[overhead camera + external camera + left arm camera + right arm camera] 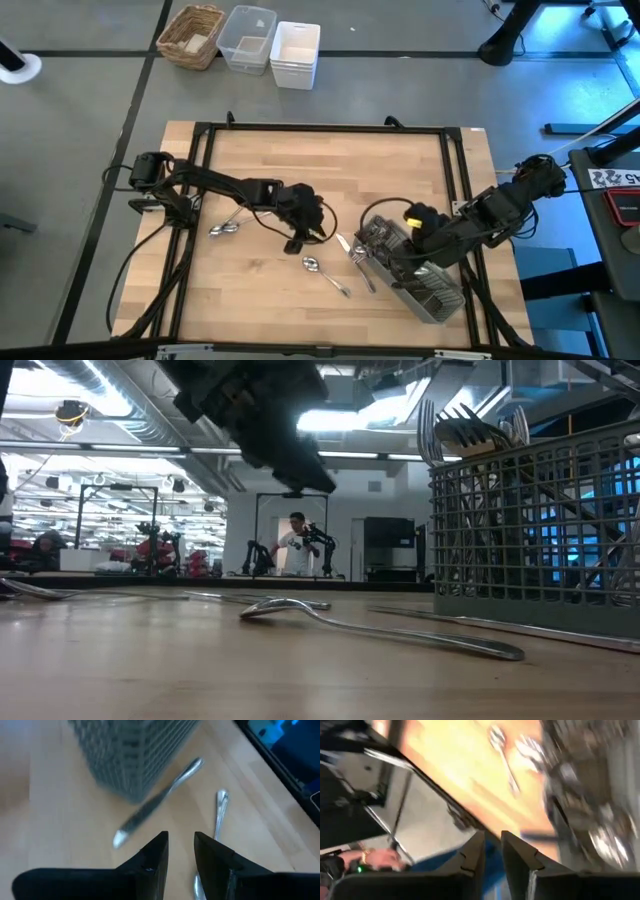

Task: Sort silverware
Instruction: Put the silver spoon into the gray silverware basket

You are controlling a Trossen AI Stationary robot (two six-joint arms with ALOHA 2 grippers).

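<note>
Loose silverware lies flat on the wooden table: two spoons (pixel 225 228) at the left, a spoon (pixel 322 272) in the middle, and a knife (pixel 345 245) beside the grey caddy (pixel 432 288). Forks (pixel 470 432) stand upright in the caddy (pixel 540 510). My left gripper (pixel 181 845) hangs open over the table's middle (pixel 315 228), above the table, with nothing between its fingers; the knife (pixel 155 805) and a spoon (pixel 220 805) lie ahead of it. My right gripper (pixel 492 850) hovers over the caddy (pixel 405 235), narrowly open and holding nothing.
A black frame (pixel 320 128) runs around the tabletop. Behind the table, on the floor, stand a wicker basket (pixel 192 35) and two white bins (pixel 270 45). Bare wood lies between the left spoons and the table's near edge. A person (pixel 296 545) stands far off in the room.
</note>
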